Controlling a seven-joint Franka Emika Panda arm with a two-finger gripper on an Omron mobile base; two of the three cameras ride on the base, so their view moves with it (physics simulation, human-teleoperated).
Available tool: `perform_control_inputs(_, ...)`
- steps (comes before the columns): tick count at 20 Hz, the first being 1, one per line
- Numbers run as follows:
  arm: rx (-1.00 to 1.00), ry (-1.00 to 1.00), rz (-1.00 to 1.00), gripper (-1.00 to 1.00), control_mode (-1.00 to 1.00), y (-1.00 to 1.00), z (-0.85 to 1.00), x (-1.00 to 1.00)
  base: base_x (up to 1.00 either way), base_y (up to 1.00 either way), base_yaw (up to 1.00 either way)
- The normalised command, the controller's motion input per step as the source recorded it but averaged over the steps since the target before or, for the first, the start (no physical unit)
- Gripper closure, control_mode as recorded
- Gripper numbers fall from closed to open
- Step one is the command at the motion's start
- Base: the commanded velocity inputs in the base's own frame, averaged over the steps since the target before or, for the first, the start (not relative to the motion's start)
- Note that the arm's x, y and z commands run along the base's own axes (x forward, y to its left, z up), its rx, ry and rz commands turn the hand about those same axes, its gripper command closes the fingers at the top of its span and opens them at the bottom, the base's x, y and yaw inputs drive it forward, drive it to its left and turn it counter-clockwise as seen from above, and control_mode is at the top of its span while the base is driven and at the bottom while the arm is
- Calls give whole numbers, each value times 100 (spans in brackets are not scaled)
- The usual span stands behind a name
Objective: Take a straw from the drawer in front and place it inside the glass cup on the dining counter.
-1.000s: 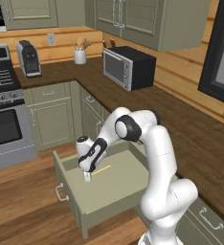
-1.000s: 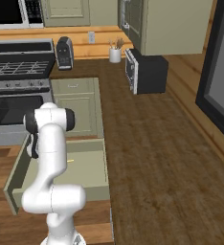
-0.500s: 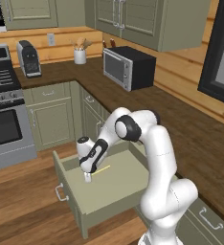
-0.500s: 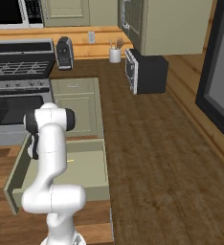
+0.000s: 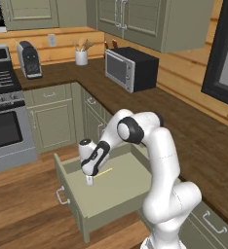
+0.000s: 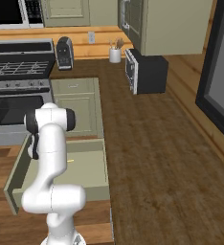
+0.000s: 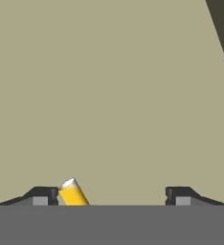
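Low in the hand view, the straw (image 7: pixel 73 193) lies beside one finger of the wide-open, empty gripper (image 7: pixel 111 196), slanting across the gap.

The white arm is rising from the lower right of the left base view, bending at its dark elbow near the frame's centre and reaching down-left. The gripper (image 5: pixel 89 182) is pointing straight down, left of centre. In the hand view its two dark fingertips (image 7: pixel 43 195) are standing well apart at the bottom edge, jaws wide.
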Motion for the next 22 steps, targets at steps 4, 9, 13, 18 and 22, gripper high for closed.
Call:
perform_control_inputs(4, 3, 0, 0, 100, -100, 0, 0, 0, 0, 0, 0)
perform_control_inputs(9, 2, 0, 0, 100, -100, 0, 0, -1, 0, 0, 0)
perform_control_inputs(13, 3, -2, 0, 100, -100, 0, 17, -15, 0, 0, 0)
perform_control_inputs(18, 8, -15, 0, 100, -100, 0, 91, -68, 0, 0, 0)
perform_control_inputs(22, 13, -13, 0, 100, -100, 0, 100, -79, 0, 0, 0)
